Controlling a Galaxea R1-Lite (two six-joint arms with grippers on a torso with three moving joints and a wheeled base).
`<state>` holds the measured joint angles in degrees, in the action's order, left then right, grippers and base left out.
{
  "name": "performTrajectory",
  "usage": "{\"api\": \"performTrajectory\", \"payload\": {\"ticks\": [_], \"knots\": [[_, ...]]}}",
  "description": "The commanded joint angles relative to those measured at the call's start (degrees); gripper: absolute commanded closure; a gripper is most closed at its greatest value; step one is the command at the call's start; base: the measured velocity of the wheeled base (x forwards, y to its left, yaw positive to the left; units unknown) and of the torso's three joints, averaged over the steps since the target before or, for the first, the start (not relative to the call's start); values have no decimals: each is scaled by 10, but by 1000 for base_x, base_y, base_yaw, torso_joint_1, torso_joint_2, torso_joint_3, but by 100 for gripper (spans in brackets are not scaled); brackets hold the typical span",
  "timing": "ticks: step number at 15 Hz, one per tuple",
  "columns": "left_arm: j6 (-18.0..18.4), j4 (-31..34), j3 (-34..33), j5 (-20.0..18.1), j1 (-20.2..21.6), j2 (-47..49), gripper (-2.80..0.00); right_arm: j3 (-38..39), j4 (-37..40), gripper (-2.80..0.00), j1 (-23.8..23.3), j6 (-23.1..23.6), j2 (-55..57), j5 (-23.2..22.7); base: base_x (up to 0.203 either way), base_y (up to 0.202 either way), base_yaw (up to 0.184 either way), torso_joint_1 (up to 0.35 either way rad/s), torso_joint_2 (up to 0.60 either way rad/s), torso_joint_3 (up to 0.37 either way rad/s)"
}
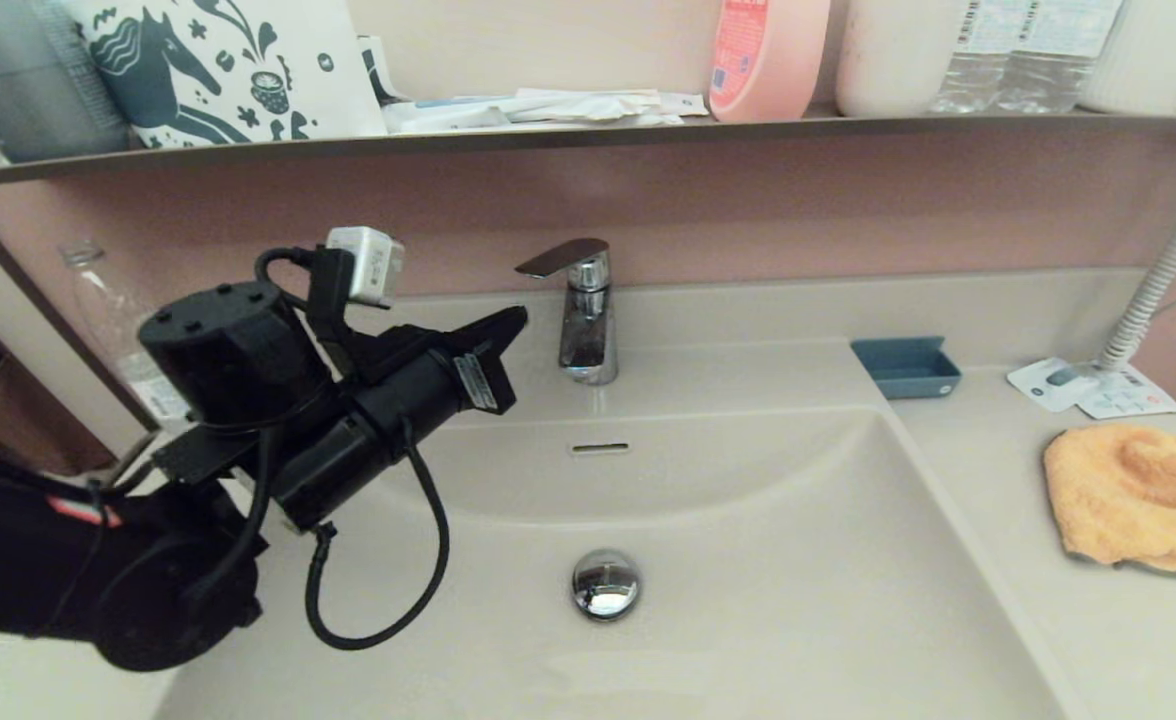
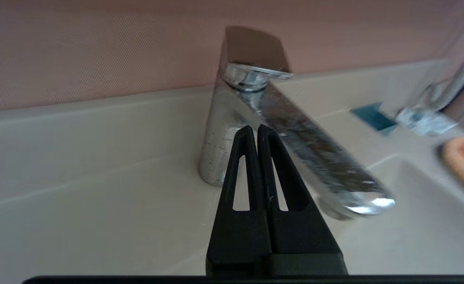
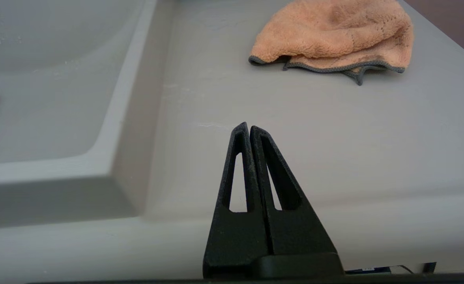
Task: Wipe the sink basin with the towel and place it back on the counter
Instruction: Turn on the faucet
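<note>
The beige sink basin (image 1: pixel 748 560) fills the middle of the head view, with its chrome drain plug (image 1: pixel 605 583) and overflow slot (image 1: pixel 599 448). The orange towel (image 1: pixel 1138 495) (image 3: pixel 334 35) lies crumpled on the counter (image 1: pixel 998 500) to the right of the basin; its grey trim shows. My left gripper (image 1: pixel 513 322) (image 2: pixel 256 128) is shut and empty, raised over the basin's left back corner, tips close to the faucet (image 1: pixel 583 320). My right gripper (image 3: pixel 249 126) is shut and empty, low over the counter's front edge, well short of the towel; the head view does not show it.
A blue soap dish (image 1: pixel 906 366) sits on the counter behind the towel, with paper cards (image 1: pixel 1088 388) and a white corrugated hose (image 1: pixel 1163 270) at the far right. An upper shelf (image 1: pixel 588 130) holds bottles and a printed bag. A clear bottle (image 1: pixel 113 330) stands at the left.
</note>
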<state>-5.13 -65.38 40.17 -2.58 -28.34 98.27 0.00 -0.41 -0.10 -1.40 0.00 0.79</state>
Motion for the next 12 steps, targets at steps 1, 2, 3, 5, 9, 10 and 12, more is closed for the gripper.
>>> {"api": "performTrajectory", "payload": {"ticks": [1,2,3,5,9,10,12], "knots": [[6,-4,15,2,-4,24,0,0,0,0,0,0,0,0,0,0,0,0,0,0],[8,-3,22,5,-6,26,0,0,0,0,0,0,0,0,0,0,0,0,0,0],[11,-3,29,6,-6,29,0,0,0,0,0,0,0,0,0,0,0,0,0,0],[27,-3,55,11,-5,45,0,0,0,0,0,0,0,0,0,0,0,0,0,0],[34,41,111,21,-7,37,0,0,0,0,0,0,0,0,0,0,0,0,0,0],[34,48,120,22,-7,32,0,0,0,0,0,0,0,0,0,0,0,0,0,0],[34,60,129,22,-7,19,0,0,0,0,0,0,0,0,0,0,0,0,0,0]]}}
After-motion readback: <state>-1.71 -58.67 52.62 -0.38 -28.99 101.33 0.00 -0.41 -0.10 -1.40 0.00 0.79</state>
